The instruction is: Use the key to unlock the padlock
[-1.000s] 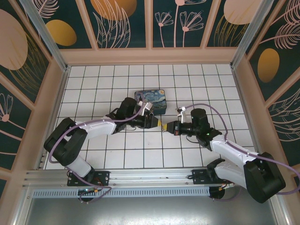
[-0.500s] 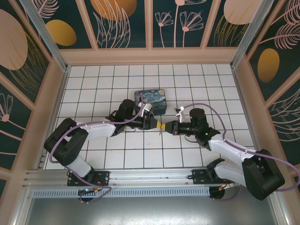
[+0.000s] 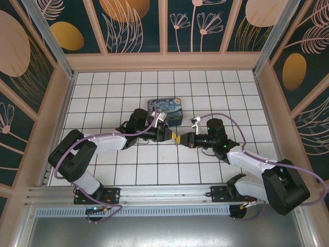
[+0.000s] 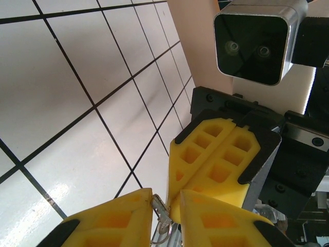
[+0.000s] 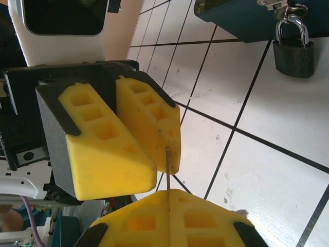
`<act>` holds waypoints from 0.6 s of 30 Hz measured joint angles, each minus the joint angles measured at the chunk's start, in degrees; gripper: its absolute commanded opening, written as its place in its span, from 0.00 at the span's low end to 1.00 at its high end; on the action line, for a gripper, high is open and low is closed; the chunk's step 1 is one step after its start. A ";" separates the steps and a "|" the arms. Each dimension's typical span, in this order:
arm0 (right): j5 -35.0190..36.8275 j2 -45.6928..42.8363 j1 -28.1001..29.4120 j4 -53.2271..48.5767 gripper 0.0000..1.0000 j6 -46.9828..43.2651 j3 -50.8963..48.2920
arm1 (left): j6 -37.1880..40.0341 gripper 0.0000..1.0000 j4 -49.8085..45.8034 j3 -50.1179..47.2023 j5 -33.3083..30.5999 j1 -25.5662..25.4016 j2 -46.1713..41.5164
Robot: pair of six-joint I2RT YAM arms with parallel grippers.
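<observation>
Pinching the key (image 5: pixel 167 167) in their seam, the jaws of the right gripper (image 5: pixel 168 199) are shut tight, and the thin blade pokes out toward the left gripper (image 4: pixel 165 203). That one's jaws stand narrow around the key's ring end, with a slim gap showing between the pads. Whether they already press the metal I cannot tell. Both grippers meet tip to tip above the table (image 3: pixel 103 98). The padlock (image 5: pixel 293 56) is near but apart from them, hooked by its shackle on the hasp of the blue tin box (image 5: pixel 241 20).

The risk, as I judge it, lies in this handover. If the right jaws let go before the left pads bite, the key drops to the tiles. If both pull while clamped, the thin blade may twist or slip askew, leaving it badly lined up for the keyhole.
</observation>
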 measured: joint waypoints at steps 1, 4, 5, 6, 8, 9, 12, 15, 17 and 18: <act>-0.09 0.02 0.00 0.02 0.00 -0.02 0.00 | 0.00 0.18 0.13 -0.09 0.00 0.00 0.00; -0.31 0.11 0.00 0.42 0.00 0.00 0.00 | 0.00 0.14 0.17 -0.17 -0.07 0.00 0.04; -0.37 0.11 0.00 0.42 0.00 0.00 0.00 | 0.00 0.13 0.20 -0.17 -0.04 0.00 0.11; -0.48 0.11 0.00 0.42 0.00 0.02 0.00 | 0.00 0.11 0.24 -0.17 -0.04 0.00 0.20; -0.50 0.13 0.00 0.39 0.00 0.02 0.00 | -0.04 0.08 0.66 -0.17 0.02 0.00 0.31; -0.50 0.13 0.00 0.39 0.00 0.02 0.00 | -0.09 0.06 0.87 -0.17 0.04 0.00 0.31; -0.52 0.35 0.00 0.46 0.00 0.02 0.00 | -0.81 0.00 1.77 -0.48 0.04 0.00 0.31; -0.59 0.76 0.00 0.81 0.00 0.24 0.00 | -2.47 0.00 4.11 -1.75 -0.35 0.00 0.31; -0.61 0.87 0.00 1.14 0.13 0.79 -0.09 | -3.56 0.00 5.73 -2.58 -0.68 0.00 0.33; -0.55 0.87 0.02 1.53 0.17 1.09 -0.28 | -4.04 0.00 6.49 -2.91 -0.74 0.00 0.31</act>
